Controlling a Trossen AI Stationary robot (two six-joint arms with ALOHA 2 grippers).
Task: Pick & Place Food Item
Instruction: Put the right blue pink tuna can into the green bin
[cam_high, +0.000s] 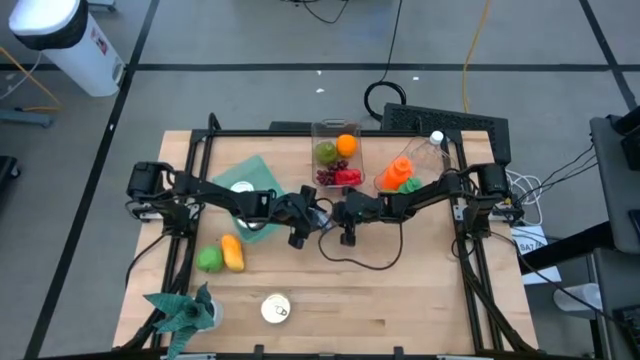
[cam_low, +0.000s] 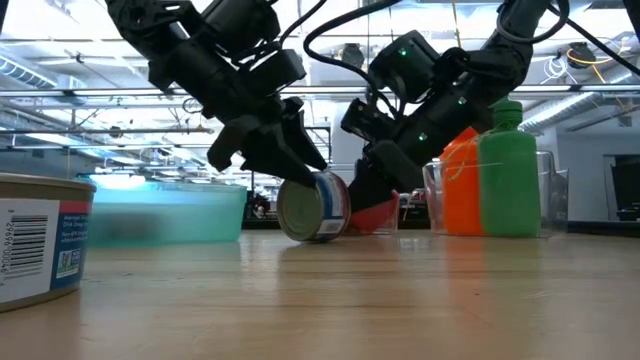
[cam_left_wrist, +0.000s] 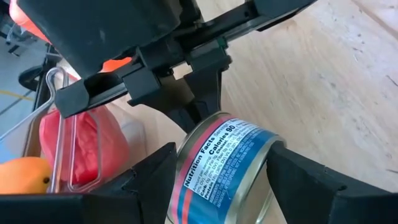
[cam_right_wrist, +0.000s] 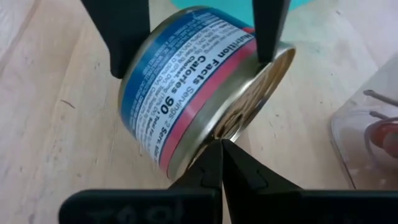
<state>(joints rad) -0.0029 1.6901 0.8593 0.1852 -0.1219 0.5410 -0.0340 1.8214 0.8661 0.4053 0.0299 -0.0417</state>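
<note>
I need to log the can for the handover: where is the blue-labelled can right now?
The blue-labelled can sits tilted on edge at the table's centre, clamped in the left pincer, the shut right pincer touching its rim, just before the clear bin.

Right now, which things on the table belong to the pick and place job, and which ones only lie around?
In the job:
- blue and red labelled tin can, tilted on edge
- left gripper, shut on the can
- right gripper, shut, tips at the can's rim

Lying about:
- teal plastic bowl
- second tin can, upright
- clear plastic bin
- orange and green bottles
</note>
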